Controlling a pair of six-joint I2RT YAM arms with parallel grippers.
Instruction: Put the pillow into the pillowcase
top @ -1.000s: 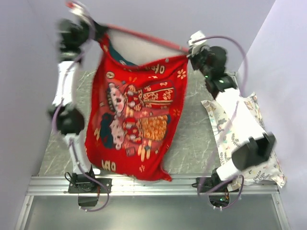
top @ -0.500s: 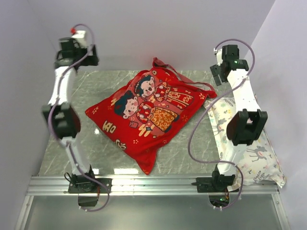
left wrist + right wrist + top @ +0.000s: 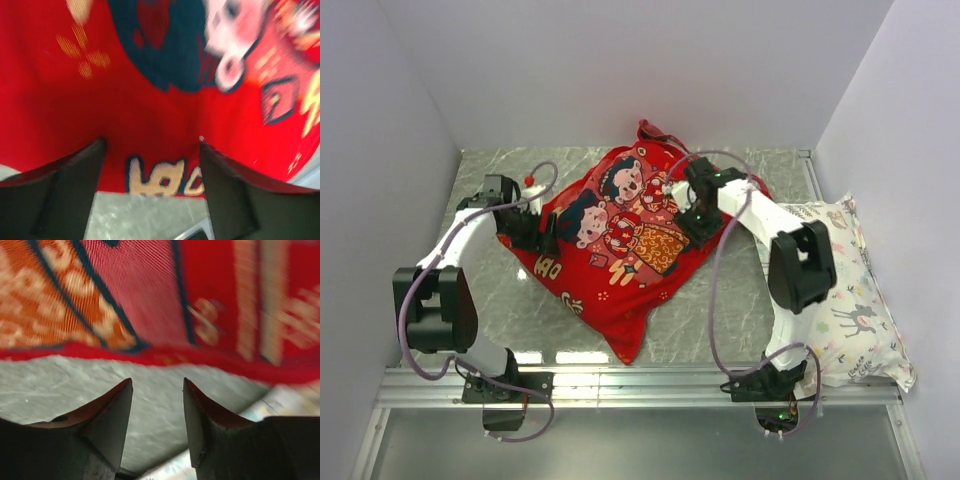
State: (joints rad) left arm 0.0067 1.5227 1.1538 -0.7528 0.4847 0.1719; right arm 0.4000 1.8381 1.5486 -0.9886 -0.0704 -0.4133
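Since the pillowcase [image 3: 620, 250] lies flat on the table [image 3: 720, 300], the pillow, in view at the right, is not inside. Left gripper [image 3: 151, 142] gapes wide at its left edge and right gripper [image 3: 157, 382] narrower at its right edge, both empty, probably flanking it to straighten. Its far-end mouth looks loose.

Grey-green marbled desk [image 3: 560, 325], metal rail [image 3: 640, 385] along near edge. On it: flat red fabric pillowcase w/ cartoon-couple print [image 3: 630, 235] at centre; white floral animal-print pillow [image 3: 850, 310] along right edge.
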